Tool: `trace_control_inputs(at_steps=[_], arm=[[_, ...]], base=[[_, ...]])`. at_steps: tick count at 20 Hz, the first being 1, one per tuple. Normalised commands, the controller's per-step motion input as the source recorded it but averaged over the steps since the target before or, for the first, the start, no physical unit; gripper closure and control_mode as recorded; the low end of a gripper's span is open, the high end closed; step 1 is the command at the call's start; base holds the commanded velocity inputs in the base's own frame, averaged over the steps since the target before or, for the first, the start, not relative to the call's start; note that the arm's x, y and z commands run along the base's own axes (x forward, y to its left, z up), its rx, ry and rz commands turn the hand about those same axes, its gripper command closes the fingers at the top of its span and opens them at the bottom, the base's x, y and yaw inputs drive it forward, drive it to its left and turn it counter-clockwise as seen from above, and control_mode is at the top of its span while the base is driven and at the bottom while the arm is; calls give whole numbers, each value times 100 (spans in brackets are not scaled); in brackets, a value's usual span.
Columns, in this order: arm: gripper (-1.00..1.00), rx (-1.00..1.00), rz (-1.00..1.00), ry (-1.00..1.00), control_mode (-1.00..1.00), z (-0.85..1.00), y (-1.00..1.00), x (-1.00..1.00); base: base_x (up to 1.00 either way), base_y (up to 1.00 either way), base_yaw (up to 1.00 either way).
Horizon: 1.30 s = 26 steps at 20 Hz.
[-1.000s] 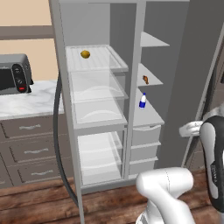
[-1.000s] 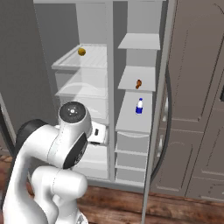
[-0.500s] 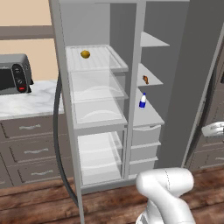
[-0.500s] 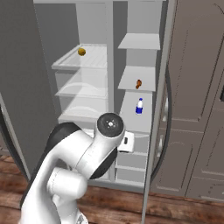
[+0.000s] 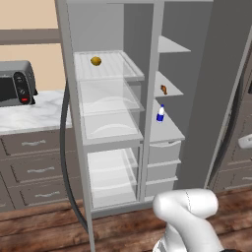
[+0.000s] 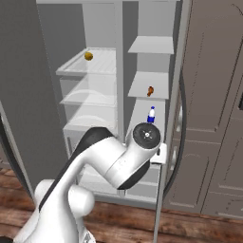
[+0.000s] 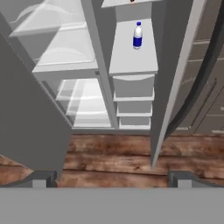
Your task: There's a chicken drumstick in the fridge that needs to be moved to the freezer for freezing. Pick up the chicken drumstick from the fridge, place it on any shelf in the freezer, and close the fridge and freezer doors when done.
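Scene with both doors swung open. The chicken drumstick (image 5: 163, 89) lies on a solid pale grey shelf (image 5: 170, 91) of the narrow right-hand compartment, the freezer (image 5: 170, 106); a blue-and-white bottle (image 5: 160, 113) stands on the shelf below, and a round yellow ball (image 5: 96, 61) sits on the top glass shelf of the wider fridge (image 5: 108, 128) to the left. The hand (image 7: 111, 177) is held low and near, well apart from all shelves, its two dark fingertips (image 7: 40, 178) spread wide with nothing between them. The drumstick is judged light, rigid and small, probably smooth enough to roll; a pinch across its thicker end would seat best. The freezer door (image 6: 211, 104) and fridge door (image 6: 23, 95) remain to be closed.
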Motion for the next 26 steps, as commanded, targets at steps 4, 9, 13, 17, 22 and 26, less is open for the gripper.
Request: trace_control_inputs(at_steps=[4,9,13,17,22,26], arm=[[-100,0,0,0,-100,0,-36,35],[-100,0,0,0,-100,0,-30,35],[-100,0,0,-4,-100,-2,-53,47],[-100,0,3,-12,-100,-4,-43,24],[-100,0,16,-11,-100,-6,-38,46],[-100,0,19,-15,-100,-5,-43,20]], base=[[0,0,0],[0,0,0],[0,0,0],[0,0,0],[0,0,0],[0,0,0]])
